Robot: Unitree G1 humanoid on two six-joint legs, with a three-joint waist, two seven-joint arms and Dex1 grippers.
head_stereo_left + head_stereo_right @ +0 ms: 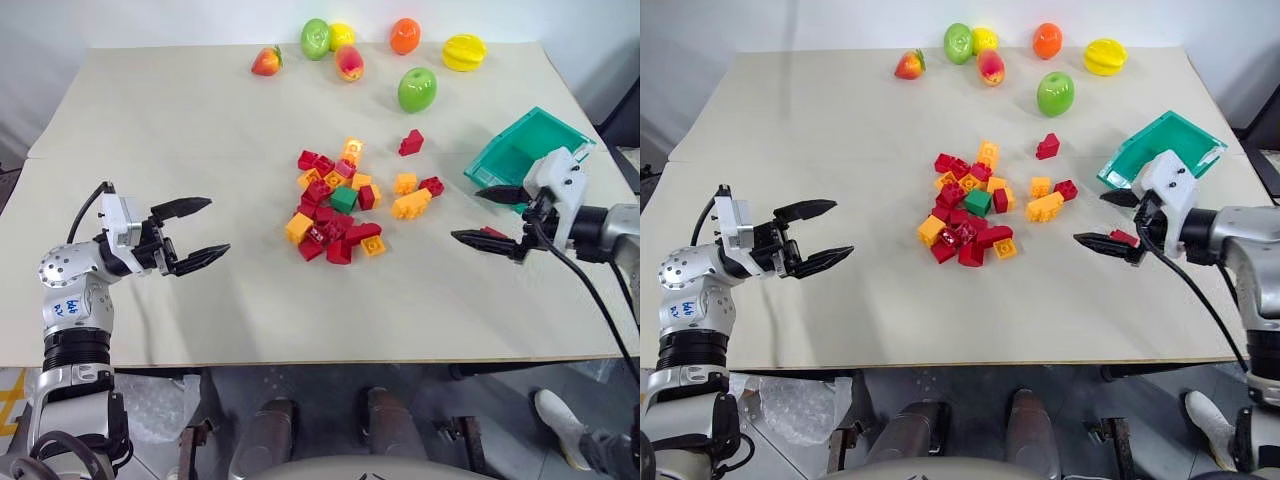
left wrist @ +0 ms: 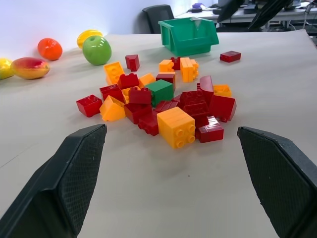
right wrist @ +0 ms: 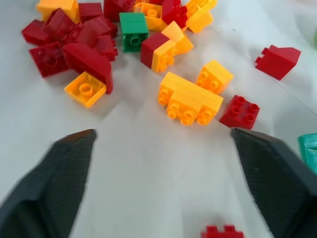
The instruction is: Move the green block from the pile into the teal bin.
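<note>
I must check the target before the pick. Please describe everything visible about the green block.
The green block is a small, dark-green, roughly cube-shaped brick of glossy plastic with a smooth face on top. It lies on its side in the middle of the pile, with red bricks pressed against its sides and yellow ones close by. Neither gripper touches it, and it is not in the teal bin.
</note>
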